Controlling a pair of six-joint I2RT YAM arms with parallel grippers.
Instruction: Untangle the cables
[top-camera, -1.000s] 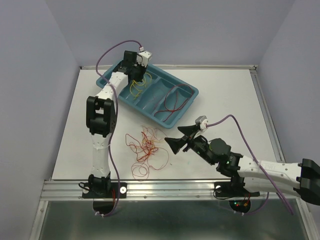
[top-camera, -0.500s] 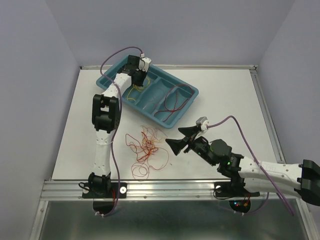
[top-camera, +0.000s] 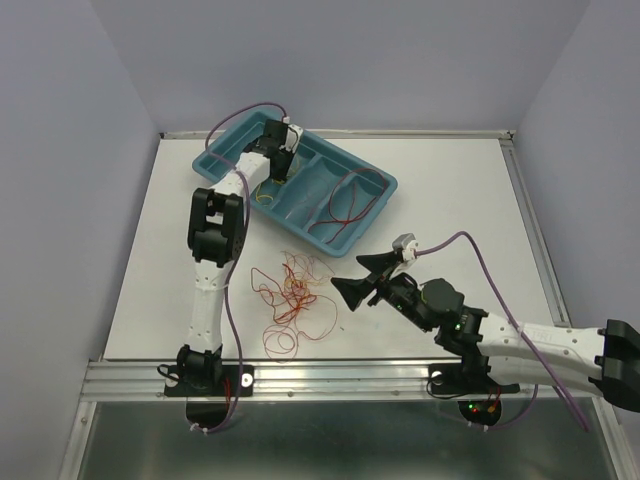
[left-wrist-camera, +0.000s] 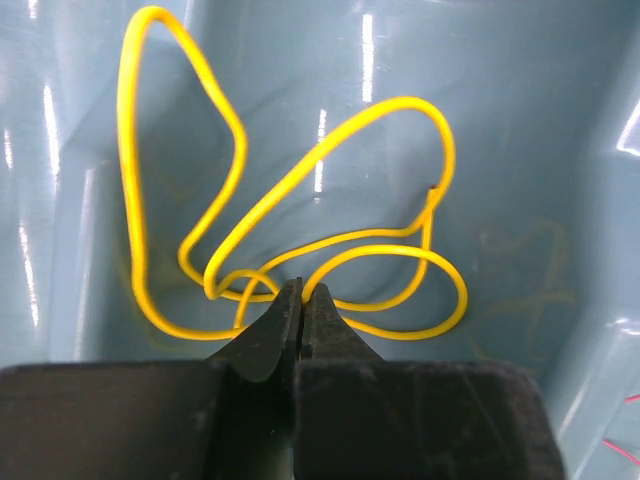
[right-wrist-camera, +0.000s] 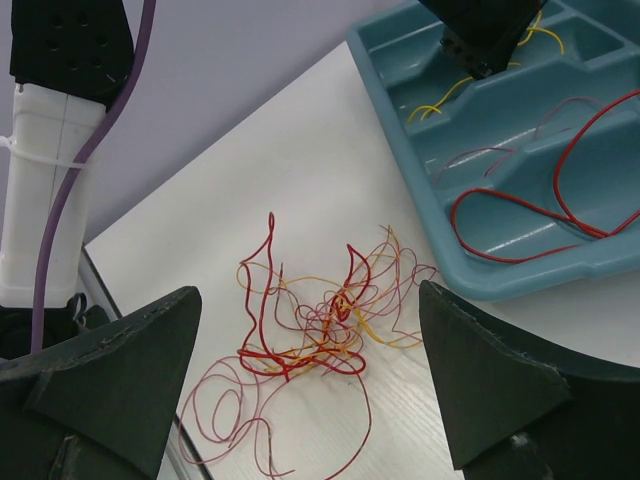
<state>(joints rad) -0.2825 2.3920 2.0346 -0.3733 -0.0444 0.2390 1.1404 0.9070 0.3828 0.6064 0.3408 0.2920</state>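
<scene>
One yellow cable (left-wrist-camera: 330, 150) sits clamped in the left gripper (left-wrist-camera: 300, 290), low in the tray's (top-camera: 383, 184) second compartment from the left; best to release fully before lifting straight up. Right gripper (top-camera: 347, 272) gapes beside the tangle (top-camera: 292, 295) on the table (top-camera: 450, 180).

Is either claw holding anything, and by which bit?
The left gripper is shut on the thin yellow wire, seemingly where its loops cross. The right gripper is open and empty.
</scene>
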